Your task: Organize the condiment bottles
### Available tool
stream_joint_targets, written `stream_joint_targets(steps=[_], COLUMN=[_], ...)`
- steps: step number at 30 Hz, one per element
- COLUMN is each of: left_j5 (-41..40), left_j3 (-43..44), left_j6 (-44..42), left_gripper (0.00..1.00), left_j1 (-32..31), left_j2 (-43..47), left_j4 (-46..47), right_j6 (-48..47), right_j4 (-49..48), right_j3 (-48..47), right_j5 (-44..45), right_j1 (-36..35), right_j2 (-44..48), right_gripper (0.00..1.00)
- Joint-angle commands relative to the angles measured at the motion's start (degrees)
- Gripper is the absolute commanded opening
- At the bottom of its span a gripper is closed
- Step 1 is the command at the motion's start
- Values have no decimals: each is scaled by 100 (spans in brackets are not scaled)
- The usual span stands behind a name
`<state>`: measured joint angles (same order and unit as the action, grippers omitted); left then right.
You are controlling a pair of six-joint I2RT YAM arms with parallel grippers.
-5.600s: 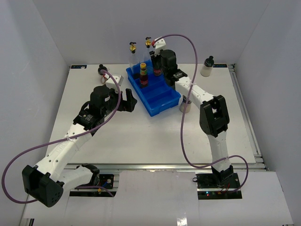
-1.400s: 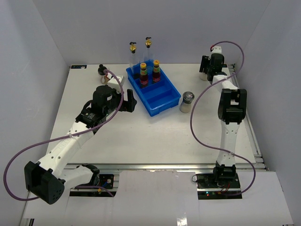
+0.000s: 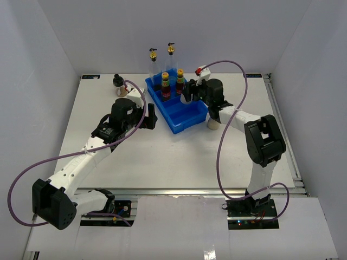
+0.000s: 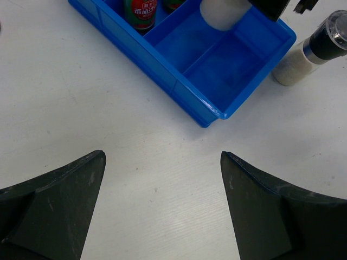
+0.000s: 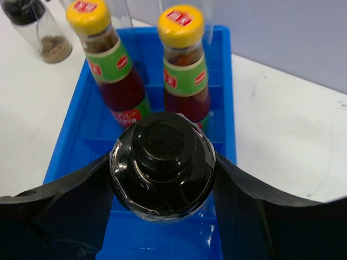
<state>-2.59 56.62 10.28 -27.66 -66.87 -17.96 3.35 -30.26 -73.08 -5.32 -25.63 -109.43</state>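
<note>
Jar point(image 5: 161, 162), black-capped, gripped by partly closed right gripper point(image 3: 188, 92) above empty compartment of blue tray point(image 4: 214, 111), sauce bottles point(image 5: 114, 70) at its 12 o'clock in wrist view; best lowered straight, released once seated; left gripper point(image 4: 162, 179) wide open, empty.

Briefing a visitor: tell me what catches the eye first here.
The right gripper holds a black-capped jar over the second-nearest compartment of the blue tray. Behind it, two yellow-capped red sauce bottles stand in the next compartment. The left gripper hangs open over the table beside the tray.
</note>
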Motion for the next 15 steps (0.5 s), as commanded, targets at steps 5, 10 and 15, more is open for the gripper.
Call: stream_joint_targets(steps=[5, 10, 15], left_j5=[98, 127, 136], left_j3=[0, 16, 24], left_j6=[-18, -18, -9], left_gripper=[98, 98, 98], left_j1=[-20, -20, -23], left_j2=[127, 122, 122], left_j4=[45, 51, 41], right_j6=[-308, -518, -581], right_j4=[-909, -1075, -1149], right_j3=[-381, -252, -361], right_j5=[161, 370, 488], right_j1=[-198, -206, -206], right_j2=[-202, -309, -513], right_gripper=[8, 8, 8])
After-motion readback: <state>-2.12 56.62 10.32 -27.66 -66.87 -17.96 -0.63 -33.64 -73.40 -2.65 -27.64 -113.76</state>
